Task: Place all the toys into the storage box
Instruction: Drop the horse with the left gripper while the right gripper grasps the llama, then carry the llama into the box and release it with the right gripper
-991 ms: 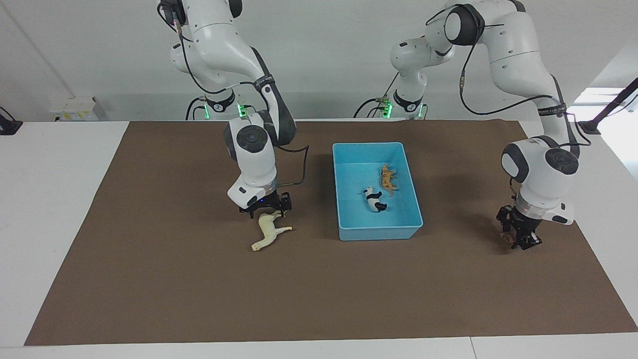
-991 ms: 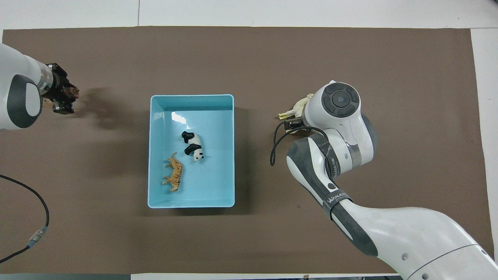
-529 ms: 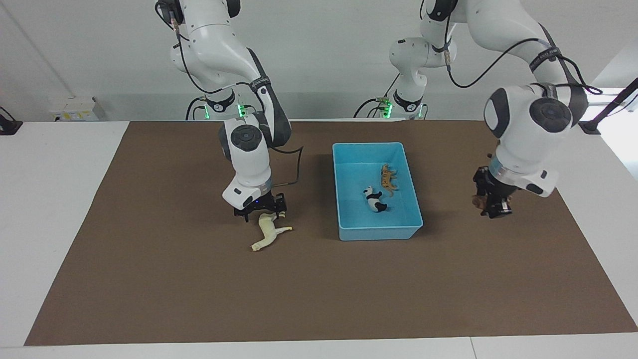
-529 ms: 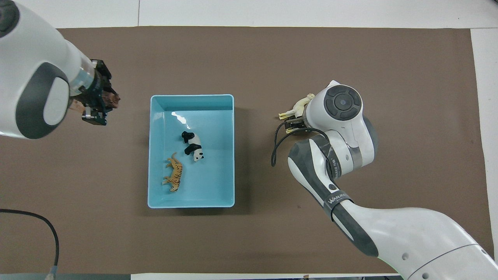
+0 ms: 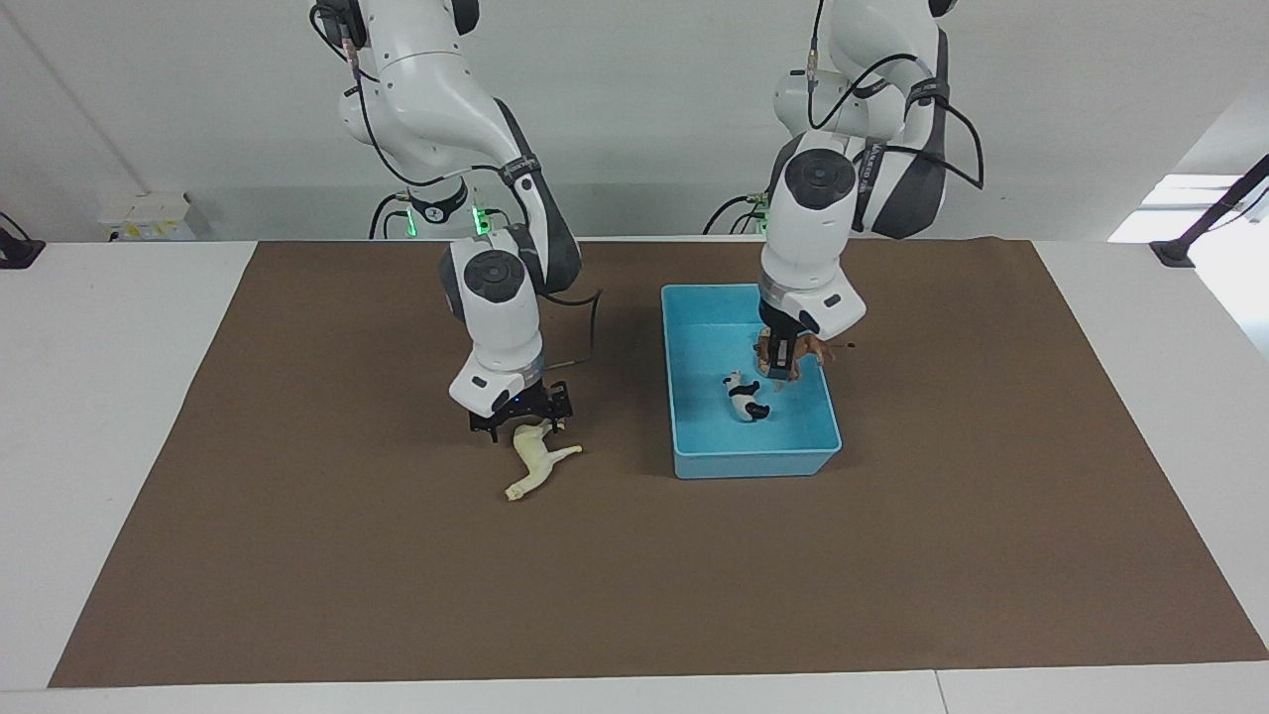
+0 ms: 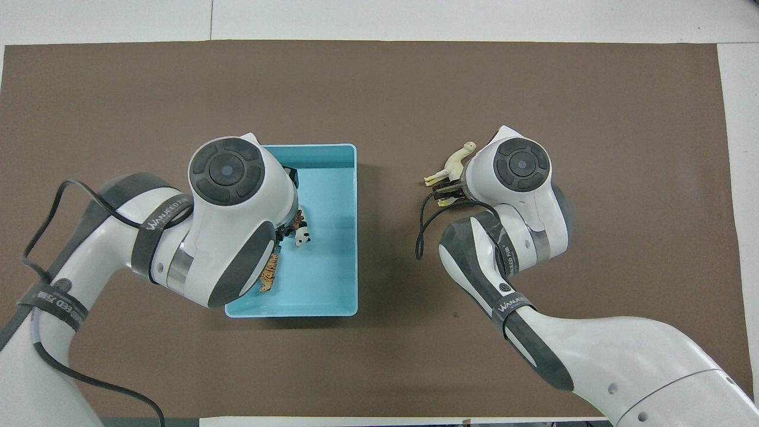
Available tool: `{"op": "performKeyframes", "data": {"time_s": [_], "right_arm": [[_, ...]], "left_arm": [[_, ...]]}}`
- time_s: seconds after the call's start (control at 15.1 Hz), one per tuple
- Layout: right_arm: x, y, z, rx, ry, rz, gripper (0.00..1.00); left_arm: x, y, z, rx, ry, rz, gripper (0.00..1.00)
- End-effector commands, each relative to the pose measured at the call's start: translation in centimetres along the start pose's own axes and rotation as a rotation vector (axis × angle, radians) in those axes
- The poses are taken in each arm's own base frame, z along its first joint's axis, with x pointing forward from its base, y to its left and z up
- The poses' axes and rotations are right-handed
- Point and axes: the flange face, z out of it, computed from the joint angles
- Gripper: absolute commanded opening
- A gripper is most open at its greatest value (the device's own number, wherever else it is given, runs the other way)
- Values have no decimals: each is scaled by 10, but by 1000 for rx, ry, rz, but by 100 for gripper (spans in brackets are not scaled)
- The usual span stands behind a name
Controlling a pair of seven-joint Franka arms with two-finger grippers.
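Note:
The light blue storage box [image 5: 753, 462] stands mid-table and also shows in the overhead view [image 6: 351, 196]. The black-and-white panda [image 5: 746, 397] lies in it. The orange tiger [image 6: 270, 279] lies in it too, partly under my left arm. My left gripper [image 5: 781, 367] is shut on the brown lion [image 5: 809, 347] and holds it over the box, above the tiger. The cream horse [image 5: 537, 461] lies on the mat toward the right arm's end, and also shows in the overhead view [image 6: 455, 163]. My right gripper [image 5: 522, 421] is low over the horse's hind end.
A brown mat [image 5: 297, 555] covers the table. White table edges [image 5: 99, 397] border it. A small white box [image 5: 149, 216] sits off the mat at the robots' end, past the right arm.
My left gripper lifted the lion off the mat at the left arm's end and carried it to above the box. My right gripper stayed at the horse, which shifted slightly.

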Motion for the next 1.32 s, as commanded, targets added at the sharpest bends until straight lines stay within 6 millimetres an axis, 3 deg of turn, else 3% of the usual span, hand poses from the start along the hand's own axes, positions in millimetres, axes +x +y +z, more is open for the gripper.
{"op": "performKeyframes", "data": {"time_s": [0.0, 0.07, 0.13, 0.2, 0.26, 0.59, 0.86, 0.99, 1.12, 1.26], "right_arm": [[1, 0, 12, -6, 40, -32, 100], [1, 0, 12, -7, 37, -33, 98], [0, 0, 13, -8, 34, -34, 83], [0, 1, 13, -9, 31, -33, 49], [-1, 1, 13, -8, 28, -32, 3], [8, 0, -1, -17, -11, -29, 0], [23, -6, -36, -25, -58, -24, 0], [35, -11, -74, -14, -76, -14, 0], [46, -21, -130, 29, -79, 30, 0], [49, -67, -187, 136, -86, 118, 0]], "left_arm": [[13, -14, -10, -28, -13, -7, 100], [19, -13, -10, -28, -13, -1, 100], [24, -12, -15, -34, -12, 10, 100], [28, -13, -25, -40, -11, 29, 100], [39, -12, -36, -44, -9, 49, 100], [95, -16, -67, -62, -1, 77, 100], [172, -24, -91, -35, 12, 379, 100], [203, -24, -104, -19, 12, 553, 100], [213, -24, -114, 1, 5, 789, 100], [235, -18, -118, 24, -17, 940, 100]]}}
